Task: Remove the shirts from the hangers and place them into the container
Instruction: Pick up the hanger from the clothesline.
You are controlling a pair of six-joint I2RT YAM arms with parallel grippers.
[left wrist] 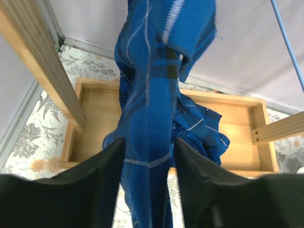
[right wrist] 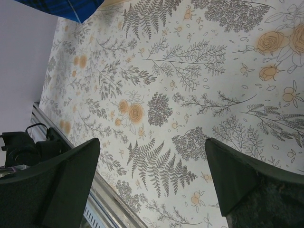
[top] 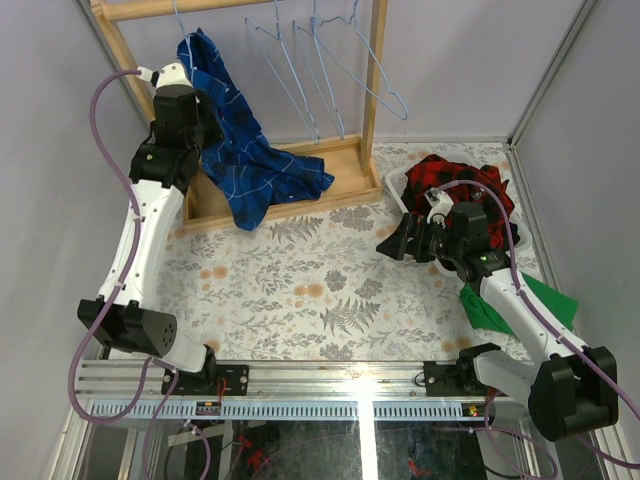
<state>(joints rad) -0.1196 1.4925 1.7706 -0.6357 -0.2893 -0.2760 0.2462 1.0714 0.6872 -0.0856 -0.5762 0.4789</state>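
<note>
A blue plaid shirt [top: 240, 150] [left wrist: 152, 95] hangs from the leftmost hanger [top: 178, 18] on the wooden rack, its tail spilling over the rack base. My left gripper [top: 200, 125] [left wrist: 149, 156] is up against it, its fingers closing on a hanging fold from both sides. Three bare light-blue hangers [top: 320, 75] hang to the right. A red-and-black plaid shirt [top: 455, 180] lies in the white container [top: 395, 181] at the right. My right gripper [top: 396, 243] [right wrist: 152, 161] hovers open over the floral tabletop, just left of the container, holding nothing.
The wooden rack base [top: 345, 160] [left wrist: 237, 118] and its uprights [top: 372, 90] stand at the back. A flat green cloth [top: 535, 300] lies under the right arm. Grey walls close in both sides. A metal rail [top: 330, 380] runs along the near edge.
</note>
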